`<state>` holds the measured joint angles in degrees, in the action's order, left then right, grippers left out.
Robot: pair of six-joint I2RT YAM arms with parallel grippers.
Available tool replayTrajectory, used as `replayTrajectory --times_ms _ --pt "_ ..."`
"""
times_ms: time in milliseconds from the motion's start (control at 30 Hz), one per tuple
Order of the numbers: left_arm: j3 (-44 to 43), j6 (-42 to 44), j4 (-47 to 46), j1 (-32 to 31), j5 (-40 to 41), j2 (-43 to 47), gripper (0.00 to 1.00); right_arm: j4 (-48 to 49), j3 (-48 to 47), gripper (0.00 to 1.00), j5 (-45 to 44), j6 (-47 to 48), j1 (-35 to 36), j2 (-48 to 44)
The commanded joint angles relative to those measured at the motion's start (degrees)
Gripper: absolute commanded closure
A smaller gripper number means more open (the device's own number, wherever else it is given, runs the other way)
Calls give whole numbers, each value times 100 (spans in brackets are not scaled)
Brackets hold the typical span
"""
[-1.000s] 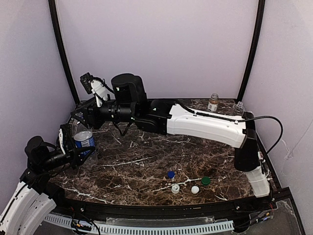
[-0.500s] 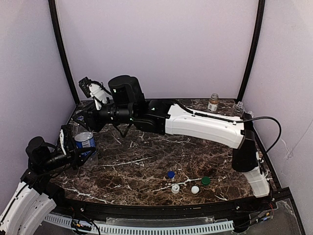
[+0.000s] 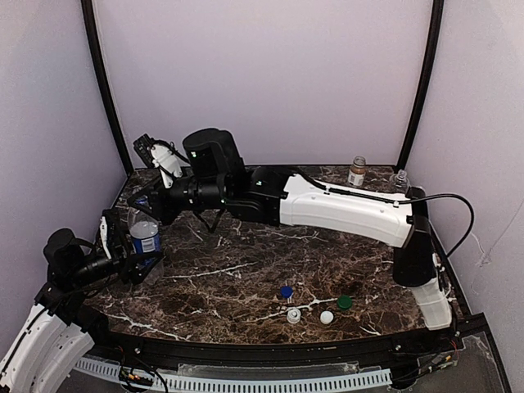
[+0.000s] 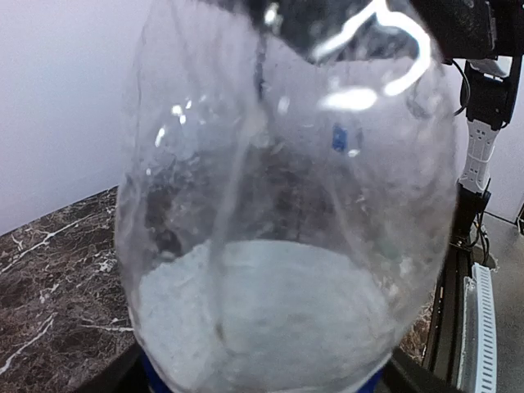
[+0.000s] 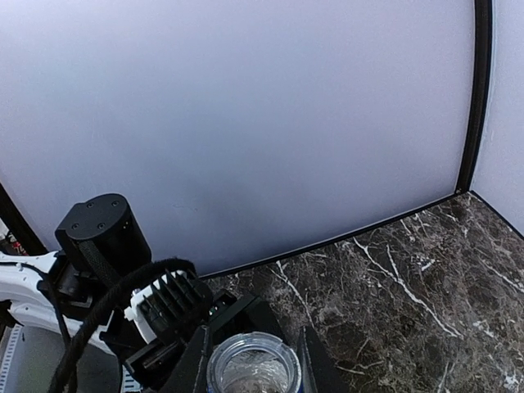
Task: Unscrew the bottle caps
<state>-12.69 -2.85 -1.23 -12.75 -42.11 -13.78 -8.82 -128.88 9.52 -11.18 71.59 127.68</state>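
The right arm stretches across the dark marble tabletop to the far left, its right jaws closed tight on the open, capless neck of the blue-labelled bottle, which stands upright. The left arm sets the left jaws at that bottle's lower body, but I cannot tell how wide they stand. A tan-labelled bottle and a plain bottle stand far right, and near the front lie the blue cap, the green cap, the left white cap and the right white cap.
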Motion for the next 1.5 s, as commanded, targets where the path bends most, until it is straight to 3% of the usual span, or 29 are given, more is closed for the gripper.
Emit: replayTrajectory --times_ms 0,167,367,500,600,900,1367,1400,1467 --pt "53 -163 -243 18 -24 83 4 110 467 100 -186 175 -96 -482" --pt "112 -267 -332 19 -119 54 1 370 1433 100 -1109 330 -361 -1169" --pt "75 -181 -198 95 37 155 1 643 3900 100 -3080 410 -1043 -2864" --pt "90 -171 -214 127 45 111 1 1118 5600 100 -3491 210 -1830 -4023" --pt "84 -150 -193 156 29 73 1 1313 6371 100 -3589 148 -2491 -4501" --pt "60 -91 -136 368 53 -69 1 2000 7472 100 -3327 -63 -4180 -4826" --pt "56 -78 -140 466 100 -136 1 1954 7961 100 -3370 -152 -4699 -4954" --pt "56 -76 -140 466 99 -135 1 1929 7953 99 -3373 -148 -4703 -4948" --pt "62 -83 -140 462 93 -133 1 1827 7905 75 -3378 -148 -4703 -4947"
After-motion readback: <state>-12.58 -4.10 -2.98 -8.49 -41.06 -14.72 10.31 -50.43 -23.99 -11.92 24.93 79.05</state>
